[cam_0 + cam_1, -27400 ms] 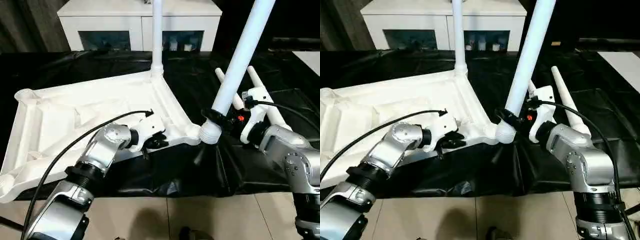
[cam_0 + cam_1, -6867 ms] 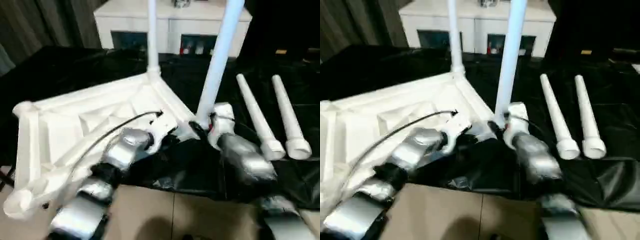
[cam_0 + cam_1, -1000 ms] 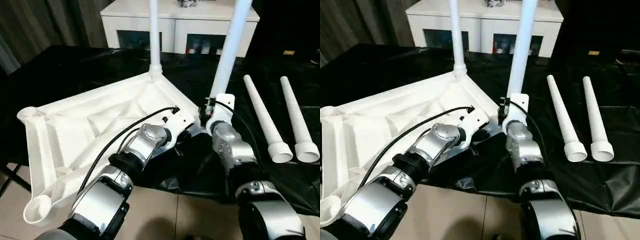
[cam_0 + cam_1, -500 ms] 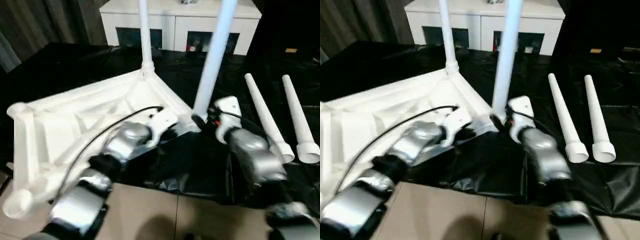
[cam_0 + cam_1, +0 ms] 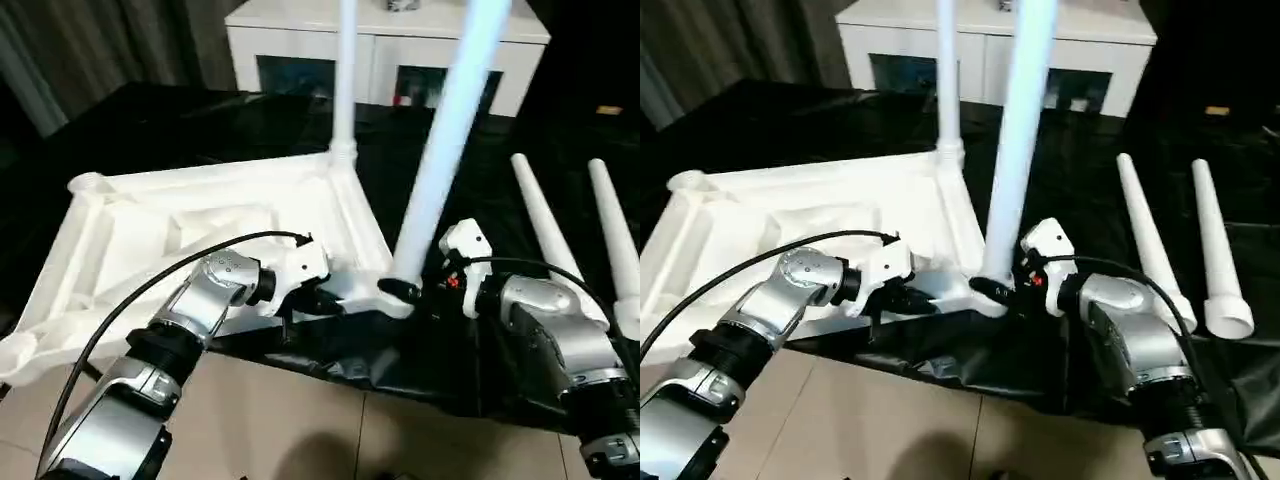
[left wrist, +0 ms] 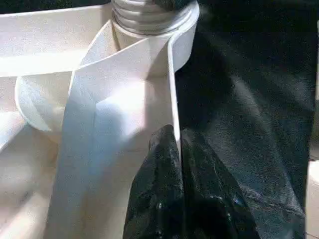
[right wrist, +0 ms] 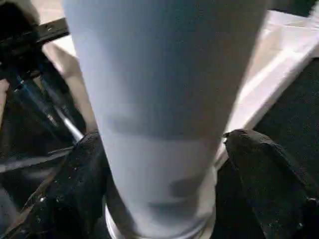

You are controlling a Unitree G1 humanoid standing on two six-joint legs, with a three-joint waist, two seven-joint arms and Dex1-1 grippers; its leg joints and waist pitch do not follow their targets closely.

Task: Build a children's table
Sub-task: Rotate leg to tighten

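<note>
The white tabletop [image 5: 190, 235] lies upside down on the black cloth, ribbed underside up. One white leg [image 5: 346, 80] stands upright in its far corner socket. A second leg [image 5: 447, 150] rises from the near right corner socket, leaning slightly right. My right gripper [image 5: 402, 291] is shut around this leg's base, with black fingers [image 7: 75, 179] on either side of it. My left gripper [image 5: 322, 301] is shut on the tabletop's near rim [image 6: 172, 89] beside that socket. Two loose legs [image 5: 545, 230] [image 5: 612, 235] lie side by side at the right.
A white cabinet [image 5: 300, 25] with glass-fronted compartments stands behind the work. Black cloth [image 5: 470, 365] covers the ground under the parts, ending at tan floor tiles [image 5: 300, 420] in front. Grey curtains [image 5: 90, 40] hang at the back left.
The whole picture has shifted, so the camera moved. Both grippers keep their holds, the right on the leg's base and the left on the rim.
</note>
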